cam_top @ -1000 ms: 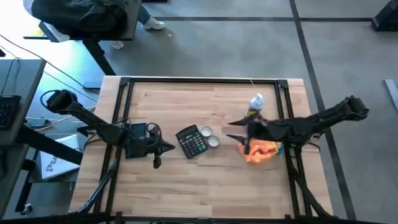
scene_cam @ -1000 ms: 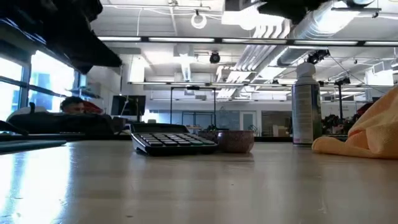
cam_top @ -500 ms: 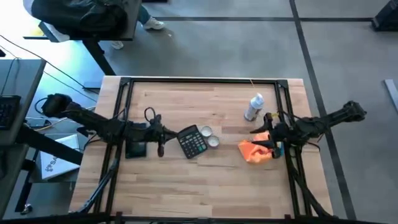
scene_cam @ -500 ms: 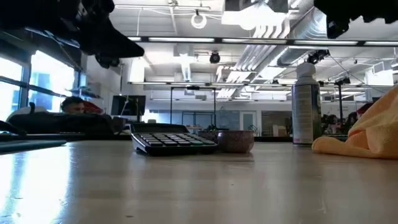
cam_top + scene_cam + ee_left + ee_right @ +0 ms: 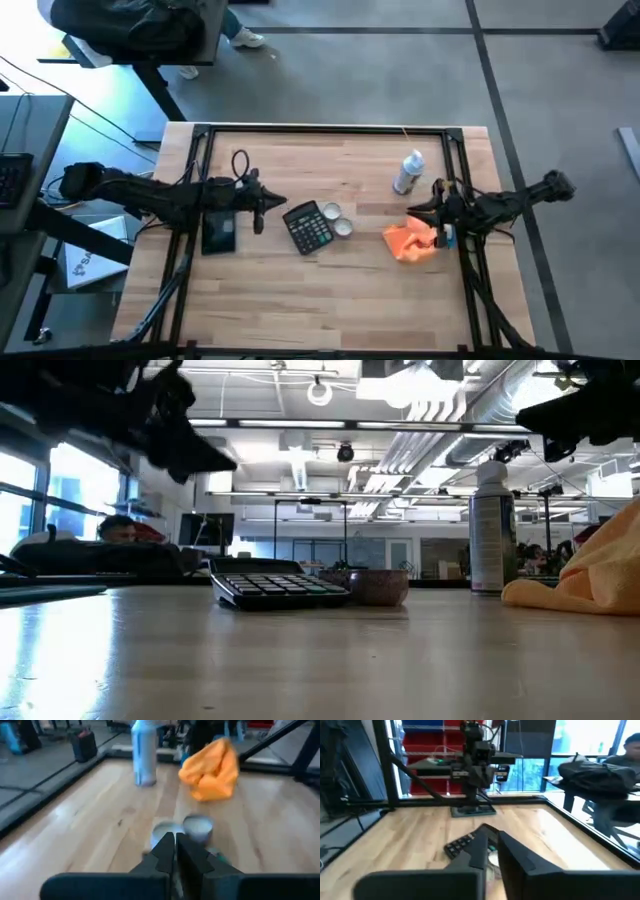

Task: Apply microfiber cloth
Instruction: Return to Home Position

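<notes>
Both arms sit farther back now, left pincer and right pincer pressed together and empty; the limp, light microfiber cloth likely wants pinching at a raised fold.

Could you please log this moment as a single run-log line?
microfiber cloth: on table, free | tablet: flat on table | left gripper: shut, empty, raised | right gripper: shut, empty, raised near cloth

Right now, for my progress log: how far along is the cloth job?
Looks done: the microfiber cloth lies crumpled on the table and the black tablet lies flat. In hand: nothing; the left gripper and right gripper hover shut, empty. Left: probably only parking both arms.
</notes>
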